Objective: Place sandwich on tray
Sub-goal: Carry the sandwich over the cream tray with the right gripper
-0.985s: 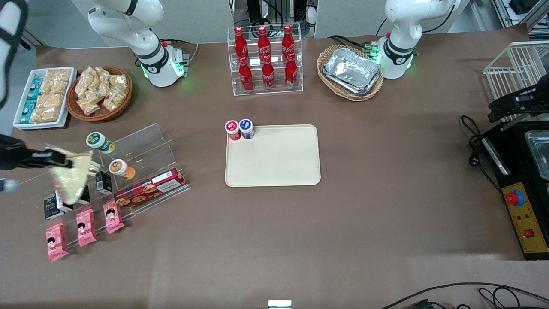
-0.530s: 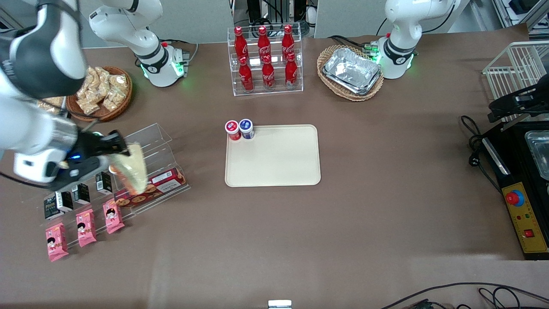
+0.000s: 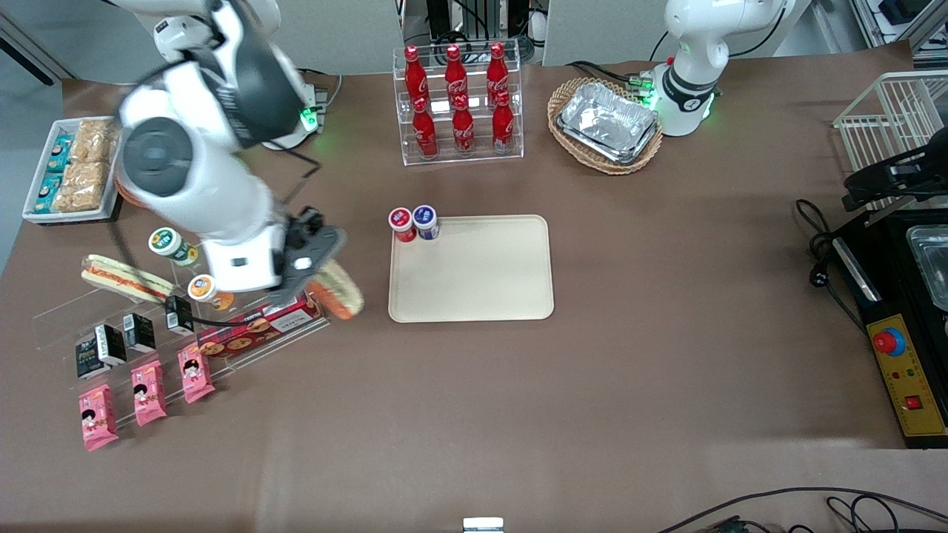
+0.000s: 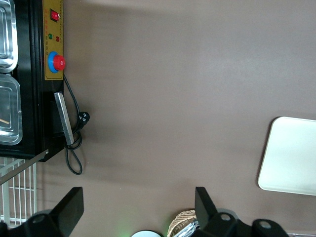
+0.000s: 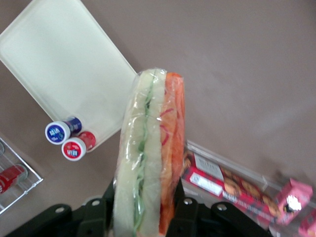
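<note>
Sandwich: wrapped wedge held above the table, at about 9 o'clock from the tray, just beside its edge but not over it; orange filling edge shows in the front view.
Gripper: closed on the sandwich, hanging over the end of the clear acrylic rack.
Right wrist view only: sandwich seen edge-on, pale bread with green layers beside the orange-red band; black fingers press its lower sides.
Tray: flat on the brown table, its surface bare; a red-capped jar and a blue-capped jar stand at its 11 o'clock corner, touching each other.
Front view: longer pale sandwich lying on the rack; biscuit box under the gripper; cola bottles at 12 o'clock from the tray.
Left wrist view: a corner of the tray and bare tabletop; neither sandwich nor gripper appears there.
</note>
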You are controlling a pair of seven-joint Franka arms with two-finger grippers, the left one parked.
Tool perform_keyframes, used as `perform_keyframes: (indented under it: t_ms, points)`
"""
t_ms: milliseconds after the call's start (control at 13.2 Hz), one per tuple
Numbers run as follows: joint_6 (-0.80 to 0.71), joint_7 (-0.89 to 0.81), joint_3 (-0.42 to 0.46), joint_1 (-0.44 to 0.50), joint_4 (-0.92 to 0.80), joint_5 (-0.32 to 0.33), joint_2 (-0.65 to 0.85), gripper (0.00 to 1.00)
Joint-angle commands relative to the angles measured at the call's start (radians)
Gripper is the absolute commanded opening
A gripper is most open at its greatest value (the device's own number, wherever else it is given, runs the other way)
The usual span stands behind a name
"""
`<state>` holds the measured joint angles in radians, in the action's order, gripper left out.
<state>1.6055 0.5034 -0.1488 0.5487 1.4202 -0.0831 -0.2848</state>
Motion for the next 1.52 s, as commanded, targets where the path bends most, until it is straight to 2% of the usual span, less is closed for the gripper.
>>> perform_keyframes:
  t_ms: [0,76,303,530,682,1136,1439]
  points:
    - [0.086,0.072,0.057,-0.007,0.002,0.02,-0.059,0.46]
    - [0.123,0.102,0.076,-0.006,0.003,0.023,-0.076,0.46]
    - [0.258,0.208,0.101,0.052,0.005,0.098,-0.16,0.46]
    - [0.35,0.216,0.101,0.118,0.009,0.13,-0.224,0.46]
    - [0.389,0.211,0.101,0.183,0.013,0.233,-0.26,0.46]
    - [0.427,0.218,0.101,0.243,0.042,0.285,-0.306,0.47]
    - [0.508,0.219,0.101,0.273,0.1,0.301,-0.31,0.47]
